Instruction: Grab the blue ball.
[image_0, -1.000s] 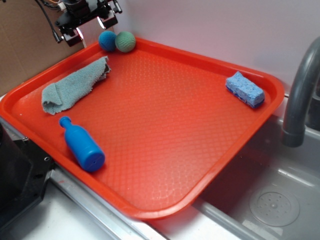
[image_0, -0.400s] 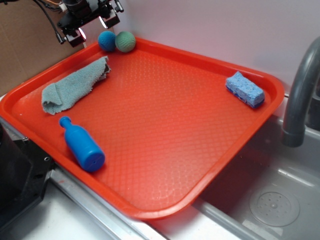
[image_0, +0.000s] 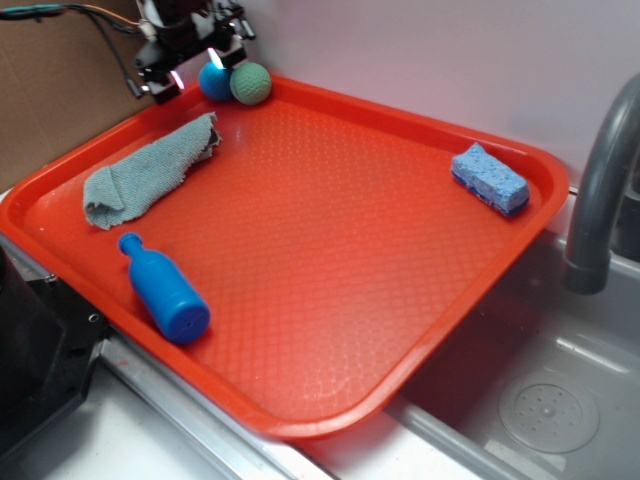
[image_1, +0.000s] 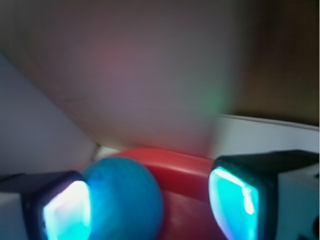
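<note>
The blue ball (image_0: 214, 81) rests in the far left corner of the red tray (image_0: 330, 250), touching a green textured ball (image_0: 251, 83) on its right. My gripper (image_0: 197, 65) hovers over that corner, open, one finger at the ball's left and the other just above it. In the wrist view the blue ball (image_1: 125, 200) lies between the two glowing pads, close against the left pad (image_1: 65, 210), with a wide gap to the right pad (image_1: 235, 202). The gripper (image_1: 150, 207) holds nothing.
On the tray lie a grey-green cloth (image_0: 150, 170) at the left, a blue bottle-shaped toy (image_0: 165, 292) near the front left rim, and a blue sponge (image_0: 490, 178) at the far right. A sink basin (image_0: 540, 400) and grey faucet (image_0: 600, 190) stand right of the tray. A wall rises behind.
The gripper has moved right and slightly toward the back corner, from beside the tray's rim to over the blue ball. The balls and other objects have not moved.
</note>
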